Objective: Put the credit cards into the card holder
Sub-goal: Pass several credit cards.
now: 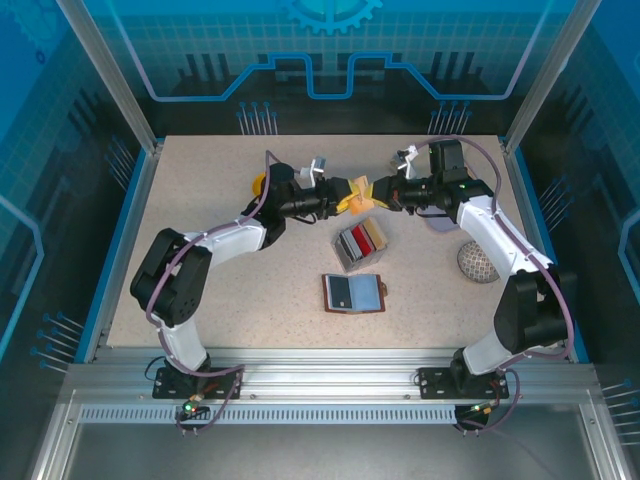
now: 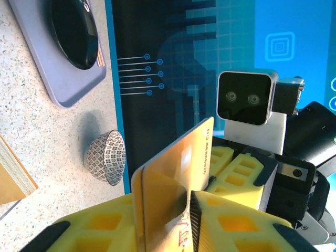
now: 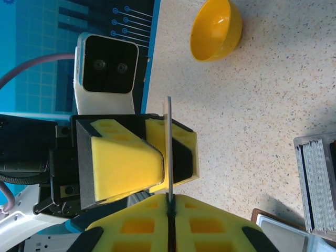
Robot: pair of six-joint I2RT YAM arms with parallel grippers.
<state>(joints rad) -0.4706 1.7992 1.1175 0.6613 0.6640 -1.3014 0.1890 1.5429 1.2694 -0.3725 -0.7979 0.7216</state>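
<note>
**A:** Starting at the left, what is that arm doing?

**B:** Just past the round yellow plastic bowl [image 1: 258, 183], the left gripper [image 2: 165, 226] is reaching toward the middle. Its yellow foam pads are sitting on either side of a thin gold plastic credit card [image 2: 176, 173]. They are still closing on it, not yet pinched onto it.

**A:** And the other side?

**B:** The right gripper [image 3: 169, 223] is facing it, fingers pressed together on the card's opposite edge. So the gold card is hanging on edge above the table, its long axis running across the line between the grippers.

**A:** Where is it heading?

**B:** The small reddish-brown leather card holder [image 1: 353, 293] is lying open and flat, toward the arm bases from both grippers. It is sitting just past the clear grey rectangular tray box [image 1: 338, 250], which is holding the other red and grey cards [image 1: 360, 240]. It is lying about midway between the arms, the left perhaps a shade nearer, with its long side roughly crosswise to the card. I am judging that whichever arm carries the card will be bringing it down and toward the near edge.

**A:** Anything at the far right?

**B:** A patterned ceramic bowl [image 1: 476, 261] is standing well apart.
</note>
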